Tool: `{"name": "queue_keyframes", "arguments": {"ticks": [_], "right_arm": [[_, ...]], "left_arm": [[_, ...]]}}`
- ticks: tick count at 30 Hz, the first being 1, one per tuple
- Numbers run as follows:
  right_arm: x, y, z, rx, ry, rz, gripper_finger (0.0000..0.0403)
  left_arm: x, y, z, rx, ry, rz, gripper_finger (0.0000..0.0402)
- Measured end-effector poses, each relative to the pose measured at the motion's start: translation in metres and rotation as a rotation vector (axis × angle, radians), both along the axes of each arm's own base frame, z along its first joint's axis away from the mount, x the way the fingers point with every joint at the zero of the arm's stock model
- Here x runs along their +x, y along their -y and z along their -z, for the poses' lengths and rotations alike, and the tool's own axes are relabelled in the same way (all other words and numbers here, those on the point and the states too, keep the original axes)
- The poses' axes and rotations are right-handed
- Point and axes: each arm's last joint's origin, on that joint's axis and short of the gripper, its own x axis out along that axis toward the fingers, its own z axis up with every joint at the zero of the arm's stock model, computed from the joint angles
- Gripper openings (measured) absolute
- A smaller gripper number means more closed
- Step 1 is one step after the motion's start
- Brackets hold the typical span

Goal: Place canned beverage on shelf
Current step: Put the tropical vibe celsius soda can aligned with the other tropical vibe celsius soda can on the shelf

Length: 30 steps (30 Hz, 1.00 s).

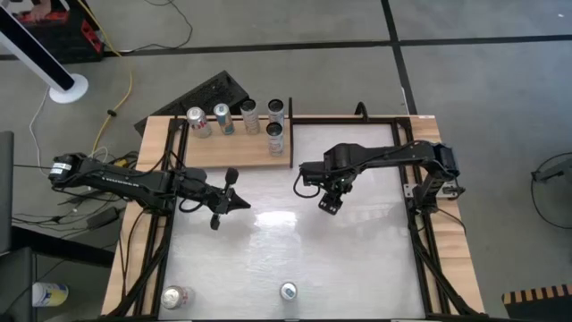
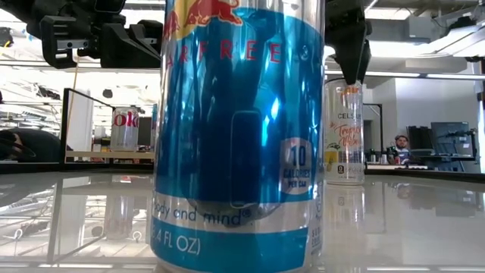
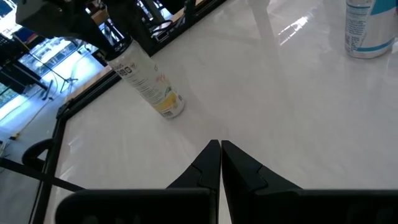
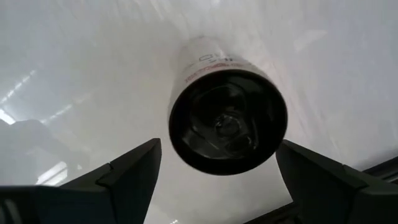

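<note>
While the right gripper (image 4: 217, 171) hangs over it, a white can (image 4: 227, 115) stands on the worktop (image 1: 357, 259).
Its fingers (image 4: 127, 171) spread wide, either side of the can top (not touching); the shelf (image 1: 234, 148) lies far-left; left gripper (image 3: 221, 152) shut, empty.
</note>
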Motion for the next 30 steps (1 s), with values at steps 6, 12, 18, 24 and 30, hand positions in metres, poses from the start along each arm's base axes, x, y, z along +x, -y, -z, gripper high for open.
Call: {"name": "queue_keyframes", "arguments": {"ticks": [6, 12, 18, 24, 30], "right_arm": [[0.001, -0.003, -0.009, 0.002, 0.022, -0.009, 0.0341], [0.003, -0.005, -0.031, -0.004, 0.090, -0.017, 0.0341], [0.002, -0.012, -0.052, -0.079, 0.149, -0.046, 0.0340], [-0.032, -0.026, -0.081, -0.207, 0.267, -0.023, 0.0340], [-0.090, -0.043, -0.086, -0.384, 0.385, 0.130, 0.0340]], "left_arm": [[0.000, 0.000, 0.000, -0.007, -0.001, -0.003, 0.0000], [0.000, 0.000, 0.000, -0.009, -0.004, -0.004, 0.0000], [-0.001, 0.000, 0.002, -0.008, -0.023, -0.004, 0.0000], [-0.001, 0.000, 0.003, -0.021, -0.032, -0.008, 0.0000], [-0.001, 0.000, 0.004, -0.036, -0.049, -0.013, 0.0000]]}}
